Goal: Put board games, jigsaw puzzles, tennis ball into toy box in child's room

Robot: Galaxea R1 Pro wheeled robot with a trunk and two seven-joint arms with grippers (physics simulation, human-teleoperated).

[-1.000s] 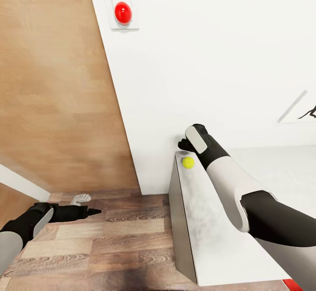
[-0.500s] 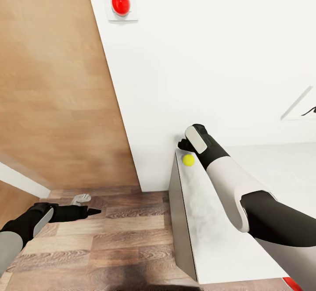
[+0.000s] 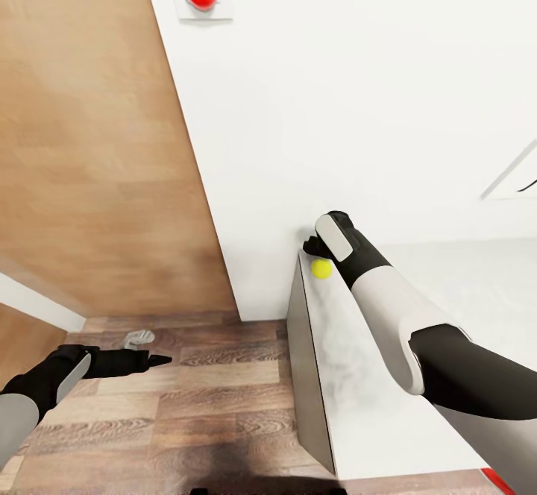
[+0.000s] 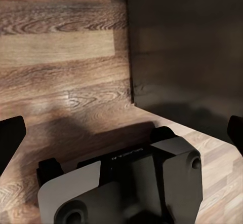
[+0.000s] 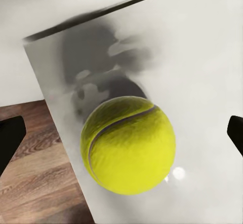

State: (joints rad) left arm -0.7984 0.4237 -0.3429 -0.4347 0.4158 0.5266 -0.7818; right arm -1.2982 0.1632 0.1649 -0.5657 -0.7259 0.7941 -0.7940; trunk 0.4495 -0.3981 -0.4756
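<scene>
at the white-walled table corner, the wide-open right end effector straddles the tennis ball.

Head view looks down at the table corner; right wrist view closes on that corner.

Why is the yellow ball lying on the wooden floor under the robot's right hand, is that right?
Not quite. The tennis ball lies on the table, near its corner, not on the floor. The right wrist view shows it resting on the pale tabletop below the right gripper.
</scene>
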